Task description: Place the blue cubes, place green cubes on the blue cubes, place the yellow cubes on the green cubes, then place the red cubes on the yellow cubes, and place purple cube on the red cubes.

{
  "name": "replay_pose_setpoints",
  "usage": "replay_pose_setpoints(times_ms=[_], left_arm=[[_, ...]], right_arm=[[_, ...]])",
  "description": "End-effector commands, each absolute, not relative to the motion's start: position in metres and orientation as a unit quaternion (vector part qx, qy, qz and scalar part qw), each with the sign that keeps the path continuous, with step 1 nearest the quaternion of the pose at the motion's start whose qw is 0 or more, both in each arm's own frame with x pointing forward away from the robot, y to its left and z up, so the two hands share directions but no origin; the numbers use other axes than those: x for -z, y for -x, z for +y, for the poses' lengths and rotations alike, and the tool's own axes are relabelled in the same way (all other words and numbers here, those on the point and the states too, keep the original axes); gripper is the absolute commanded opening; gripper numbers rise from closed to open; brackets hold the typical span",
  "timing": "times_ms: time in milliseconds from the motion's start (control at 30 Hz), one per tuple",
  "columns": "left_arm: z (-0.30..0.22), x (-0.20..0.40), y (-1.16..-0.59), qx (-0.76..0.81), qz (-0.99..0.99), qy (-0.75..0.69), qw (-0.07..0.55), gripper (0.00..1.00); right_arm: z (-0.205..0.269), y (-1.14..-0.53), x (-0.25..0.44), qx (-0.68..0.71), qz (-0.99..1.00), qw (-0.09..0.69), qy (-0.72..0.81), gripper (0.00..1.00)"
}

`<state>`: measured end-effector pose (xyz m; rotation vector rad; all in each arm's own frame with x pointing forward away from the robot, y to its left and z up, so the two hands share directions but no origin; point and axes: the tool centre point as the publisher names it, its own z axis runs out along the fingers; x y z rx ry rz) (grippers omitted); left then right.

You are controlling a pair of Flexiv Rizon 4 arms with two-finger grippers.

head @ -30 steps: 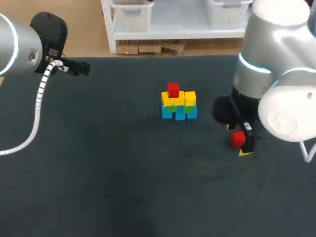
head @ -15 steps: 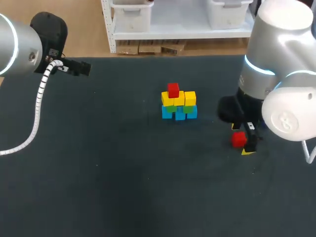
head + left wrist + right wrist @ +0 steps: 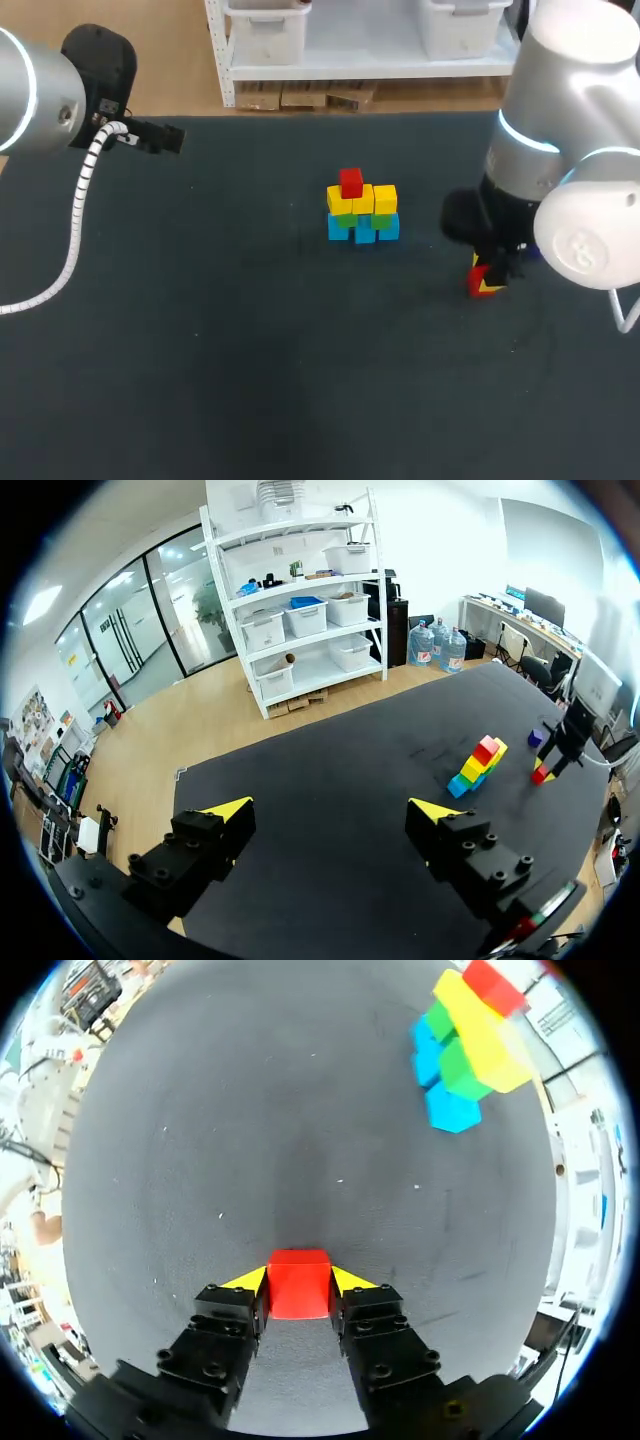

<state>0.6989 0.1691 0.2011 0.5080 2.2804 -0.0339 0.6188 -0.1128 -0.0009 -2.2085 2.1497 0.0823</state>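
Our right gripper (image 3: 298, 1278) has its two yellow-tipped fingers (image 3: 247, 1280) pressed against opposite sides of a red cube (image 3: 298, 1298), pinching it between them. In the right wrist view the cube fills the gap between the tips, low over the dark table (image 3: 250, 1140); we cannot tell whether it rests on the surface. In the head view the same red cube (image 3: 480, 281) sits under our right arm (image 3: 570, 150), near the table's right side and well apart from the stack (image 3: 362, 210).

The stack stands near the table's middle. Blue cubes (image 3: 362, 231) form its bottom layer, green cubes (image 3: 346, 218) show just above them, yellow cubes (image 3: 362, 198) make the next row, and a top red cube (image 3: 350, 182) sits on the yellow row toward its left end. From the right wrist view the stack (image 3: 462, 1045) lies ahead of the gripper and off to one side.

In the left wrist view a purple cube (image 3: 535, 737) lies on the table just beside the right gripper (image 3: 546, 772), past the stack (image 3: 477, 765).

Our left gripper (image 3: 331, 808) has its fingers spread wide apart with nothing between them. Our left arm (image 3: 40, 100) is over the table's far left corner.
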Motion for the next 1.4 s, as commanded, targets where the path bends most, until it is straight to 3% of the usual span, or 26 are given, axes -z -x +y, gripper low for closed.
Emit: replay_pose_setpoints(times_ms=[33,600,933,1400], left_arm=[[0.171,-0.201,-0.699,0.017,0.898,-0.202,0.391,1.0],[0.171,-0.201,-0.699,0.017,0.898,-0.202,0.391,1.0],[0.171,-0.201,-0.699,0.017,0.898,-0.202,0.391,1.0],[0.171,-0.201,-0.699,0.017,0.898,-0.202,0.391,1.0]], right_arm=[[-0.115,-0.622,-0.02,-0.035,0.71,0.038,0.703,0.0],[-0.072,-0.695,-0.134,-0.002,0.741,0.057,0.669,0.0],[-0.023,-0.711,-0.131,0.025,0.734,0.057,0.677,0.0],[-0.007,-0.718,-0.12,0.015,0.741,0.076,0.667,0.0]])
